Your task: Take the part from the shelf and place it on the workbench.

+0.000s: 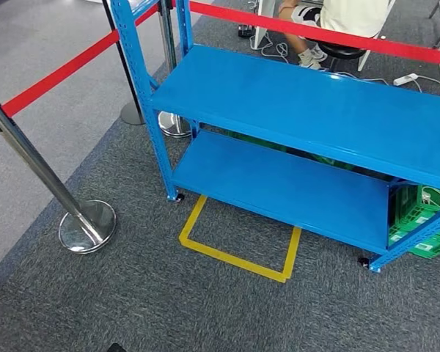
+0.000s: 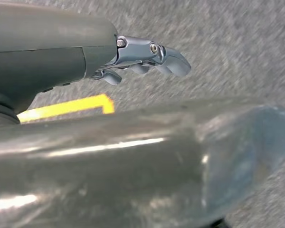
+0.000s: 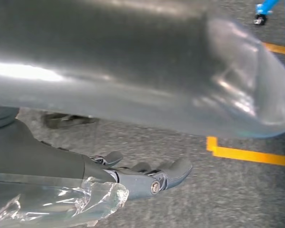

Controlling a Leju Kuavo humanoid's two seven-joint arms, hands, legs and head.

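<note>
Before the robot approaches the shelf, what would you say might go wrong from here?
No part is visible on the blue metal shelf, so a reach might find nothing. The chrome stanchion and red barrier belt stand close on the left; a step or arm swing could snag them. Both the left hand and the right hand hang empty.

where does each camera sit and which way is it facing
Head view: high on the body, looking forward and down at the blue shelf and yellow floor tape.
Left wrist view: behind the left hand, facing carpet.
Right wrist view: behind the right hand, facing carpet.
All three share the yellow floor tape.
</note>
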